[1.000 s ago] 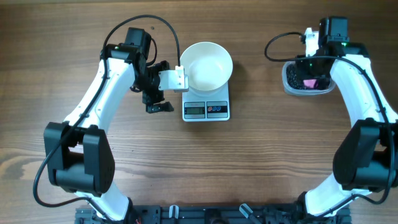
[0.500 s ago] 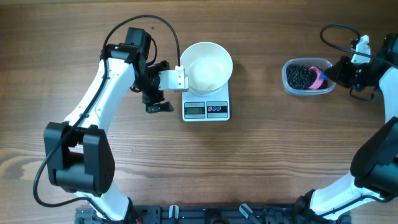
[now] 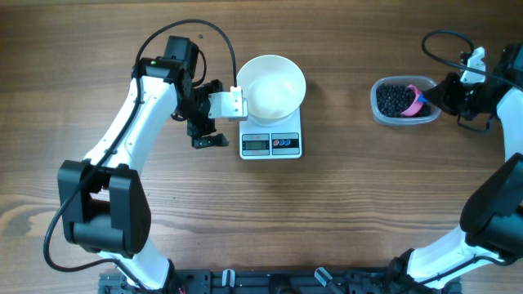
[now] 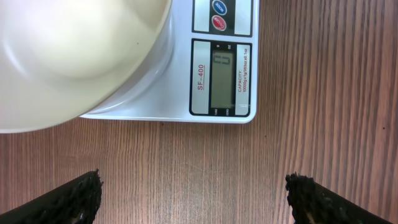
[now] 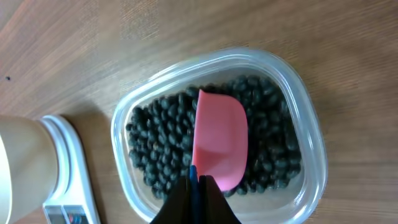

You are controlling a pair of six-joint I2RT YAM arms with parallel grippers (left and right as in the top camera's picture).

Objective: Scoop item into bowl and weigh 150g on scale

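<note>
Scooping looks the step in hand: right gripper (image 5: 198, 186), clenched on the pink scoop (image 5: 219, 146), rests it on beans (image 5: 158, 140) well right of the scale (image 3: 271, 144). Next, dig and carry level to the bowl (image 3: 271, 86) atop it; left gripper (image 4: 196, 196) gapes, empty.

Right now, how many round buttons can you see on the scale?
3. On the scale, two blue buttons and a red button sit side by side, next to the display. The bowl covers part of the top, so more might hide there.

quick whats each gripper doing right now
left gripper: open, holding nothing
right gripper: closed on the pink scoop
</note>
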